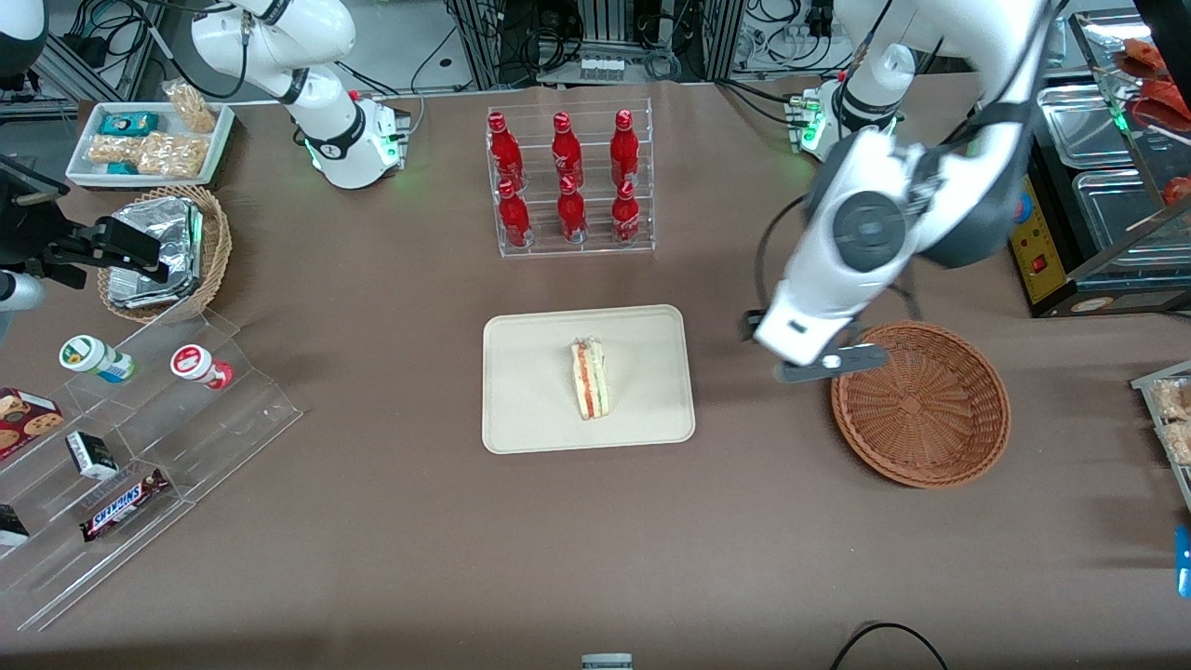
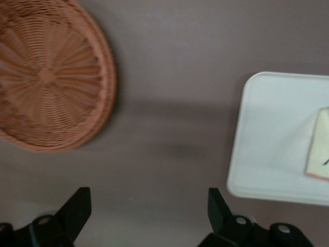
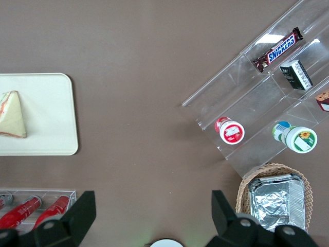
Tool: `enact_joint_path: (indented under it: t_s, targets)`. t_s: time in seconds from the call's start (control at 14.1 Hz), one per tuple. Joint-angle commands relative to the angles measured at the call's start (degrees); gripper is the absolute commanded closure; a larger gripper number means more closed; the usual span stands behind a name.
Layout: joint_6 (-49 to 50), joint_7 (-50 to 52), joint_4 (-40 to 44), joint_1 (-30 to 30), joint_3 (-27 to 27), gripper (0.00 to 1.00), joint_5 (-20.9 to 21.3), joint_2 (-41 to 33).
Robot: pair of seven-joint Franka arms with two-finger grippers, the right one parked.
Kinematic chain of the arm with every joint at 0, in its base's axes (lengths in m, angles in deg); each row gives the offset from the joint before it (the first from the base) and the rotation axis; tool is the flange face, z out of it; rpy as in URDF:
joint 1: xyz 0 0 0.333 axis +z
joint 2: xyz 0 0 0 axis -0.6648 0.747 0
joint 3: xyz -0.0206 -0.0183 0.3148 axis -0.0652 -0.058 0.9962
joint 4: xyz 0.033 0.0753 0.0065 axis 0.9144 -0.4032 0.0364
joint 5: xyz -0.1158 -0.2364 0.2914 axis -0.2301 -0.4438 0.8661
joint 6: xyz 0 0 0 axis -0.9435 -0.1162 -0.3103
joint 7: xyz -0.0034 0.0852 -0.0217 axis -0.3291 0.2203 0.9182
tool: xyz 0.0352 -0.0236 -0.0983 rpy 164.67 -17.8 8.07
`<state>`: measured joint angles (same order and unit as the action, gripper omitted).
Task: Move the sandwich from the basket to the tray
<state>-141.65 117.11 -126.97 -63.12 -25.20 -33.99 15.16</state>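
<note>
The sandwich (image 1: 589,377) (image 2: 320,149) (image 3: 13,116), a pale wedge with red and green filling, lies on the cream tray (image 1: 530,409) (image 2: 272,139) (image 3: 51,118) near its middle. The reddish-brown wicker basket (image 1: 921,405) (image 2: 51,77) stands beside the tray, toward the working arm's end of the table, with nothing in it. My gripper (image 1: 823,365) (image 2: 149,198) hangs above the bare table between tray and basket, close to the basket's rim. It is open and holds nothing.
A clear rack of red bottles (image 1: 569,181) stands farther from the front camera than the tray. Toward the parked arm's end are a stepped acrylic shelf with snacks (image 1: 140,447), a tan basket of foil packets (image 1: 167,251) and a white snack tray (image 1: 149,140).
</note>
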Motion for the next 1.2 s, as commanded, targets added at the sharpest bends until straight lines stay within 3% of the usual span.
enact_joint_path:
  t_s: [0.0, 0.42, 0.64, 1.13]
  targets:
    - [5.59, -9.57, -3.26, 5.61, -0.74, 0.00, 0.33, -7.67]
    - [14.65, -27.33, 0.60, 19.32, -4.24, 0.00, 0.50, -11.90]
    - [15.89, -29.47, 3.85, 24.78, -7.58, 0.00, 0.59, -12.08]
    - [15.10, -29.64, 10.01, 26.03, -4.61, 0.00, 0.33, -11.90]
